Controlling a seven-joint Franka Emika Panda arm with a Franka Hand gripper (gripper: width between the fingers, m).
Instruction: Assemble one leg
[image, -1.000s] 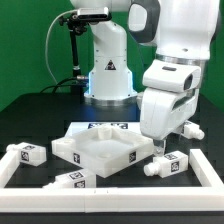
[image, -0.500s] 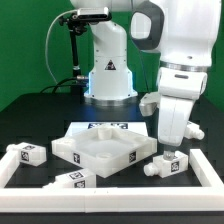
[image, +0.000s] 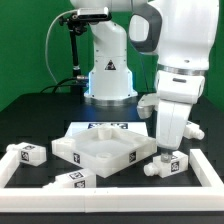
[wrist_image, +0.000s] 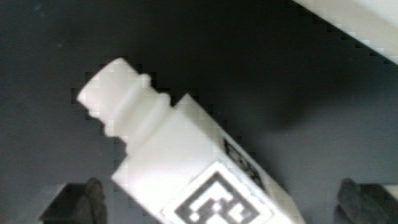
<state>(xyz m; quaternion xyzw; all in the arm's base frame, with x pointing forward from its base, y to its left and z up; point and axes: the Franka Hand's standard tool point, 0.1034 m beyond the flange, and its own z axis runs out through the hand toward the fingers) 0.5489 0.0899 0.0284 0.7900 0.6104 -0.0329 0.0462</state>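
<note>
A leg (image: 166, 164), a stubby white peg with tag markers, lies on the dark table at the exterior view's right, just beside the big white square panel (image: 104, 150). My gripper (image: 163, 150) hangs straight down right above it. In the wrist view the leg (wrist_image: 169, 140) fills the middle, lying slantwise between my two dark fingers (wrist_image: 80, 200), which stand wide apart on either side without touching it. The gripper (wrist_image: 222, 205) is open and holds nothing.
Three more legs lie at the exterior view's left (image: 28, 153), at the front and at the back right behind my gripper. A low white border (image: 205, 172) runs round the work area. The robot's base (image: 108, 75) stands behind. The panel's edge (wrist_image: 356, 20) shows in the wrist view.
The arm has straightened over the right-hand leg. In the last half second it sank a little. The leg has not moved.
</note>
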